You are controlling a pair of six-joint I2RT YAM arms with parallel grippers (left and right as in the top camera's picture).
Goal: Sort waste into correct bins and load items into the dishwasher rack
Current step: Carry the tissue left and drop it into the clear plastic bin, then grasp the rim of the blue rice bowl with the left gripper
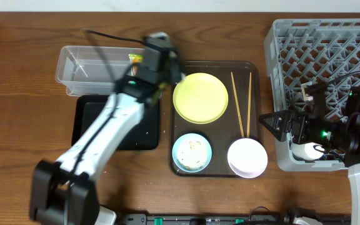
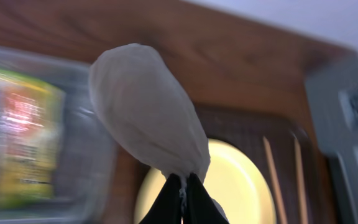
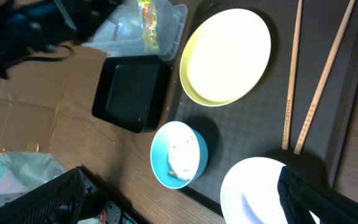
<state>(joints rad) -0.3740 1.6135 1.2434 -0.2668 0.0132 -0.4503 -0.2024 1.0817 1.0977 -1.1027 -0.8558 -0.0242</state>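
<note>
My left gripper (image 1: 169,69) (image 2: 183,186) is shut on the crumpled white scrap (image 2: 145,112) and holds it in the air between the clear tub (image 1: 80,62) and the yellow plate (image 1: 200,98). The snack wrapper (image 1: 134,58) lies in the tub's right end. The black tray (image 1: 86,125) sits below the tub. The blue bowl (image 1: 192,152) holds rice scraps, beside the pinkish-white bowl (image 1: 247,157). Two chopsticks (image 1: 237,103) lie right of the plate. My right gripper (image 1: 272,124) (image 3: 182,174) is open and empty, by the grey rack's (image 1: 324,44) left edge.
Plate, bowls and chopsticks rest on a dark brown serving tray (image 1: 255,69). A small white object (image 1: 305,150) sits at the rack's front by my right arm. My left arm stretches over the black tray. Cables cross the tub.
</note>
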